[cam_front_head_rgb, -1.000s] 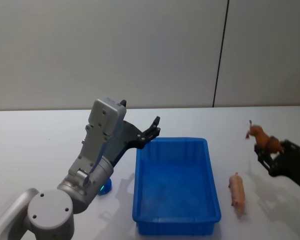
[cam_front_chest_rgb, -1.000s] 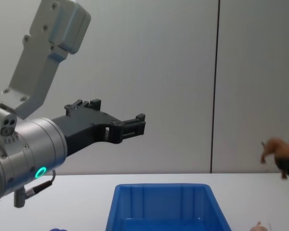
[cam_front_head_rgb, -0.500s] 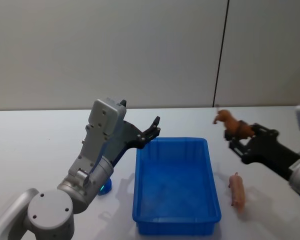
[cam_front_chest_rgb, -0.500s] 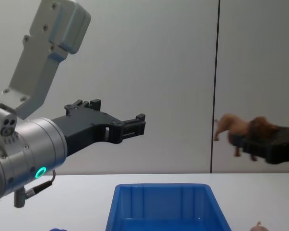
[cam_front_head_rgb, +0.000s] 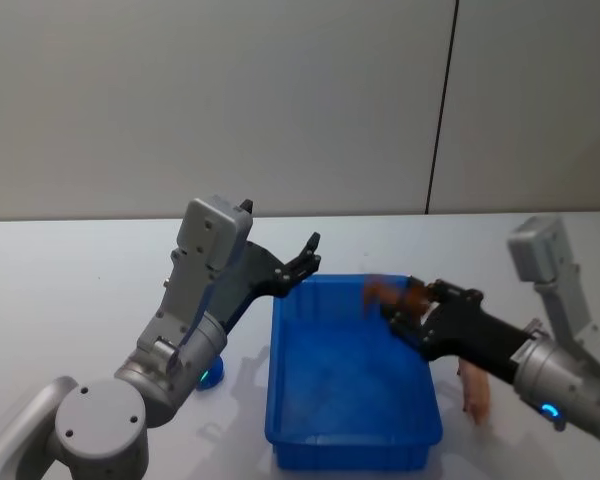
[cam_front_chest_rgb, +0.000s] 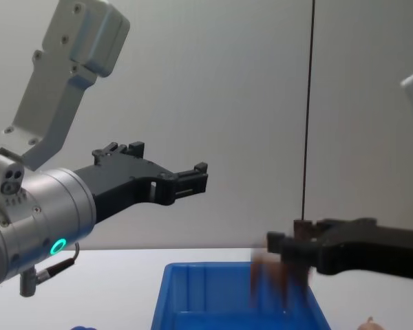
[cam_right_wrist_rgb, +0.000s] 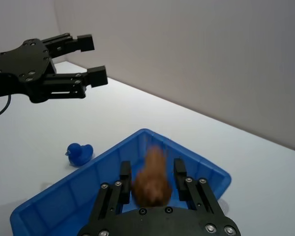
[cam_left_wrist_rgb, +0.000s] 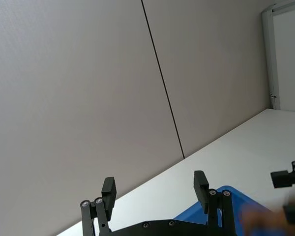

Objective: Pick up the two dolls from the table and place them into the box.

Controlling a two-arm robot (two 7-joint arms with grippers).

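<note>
- Looks like a lab / test rm.
- Plain white table (cam_front_head_rgb: 80,260), wide top.
- Blank grey panel wall (cam_front_head_rgb: 230,100) w/ dark vert. seam (cam_front_head_rgb: 442,110).
- White door frame (cam_left_wrist_rgb: 268,54) off to one side.

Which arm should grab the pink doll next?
Right: the pink doll lies right of the box, beside the right gripper, which holds the brown doll; the left gripper hovers across the box.

The box (cam_front_head_rgb: 350,441) sits on the table (cam_front_head_rgb: 70,290). Just right of it lies one doll (cam_front_head_rgb: 475,388). The other doll (cam_front_head_rgb: 381,291) hangs over the box, in the right pincer (cam_front_head_rgb: 398,305).
</note>
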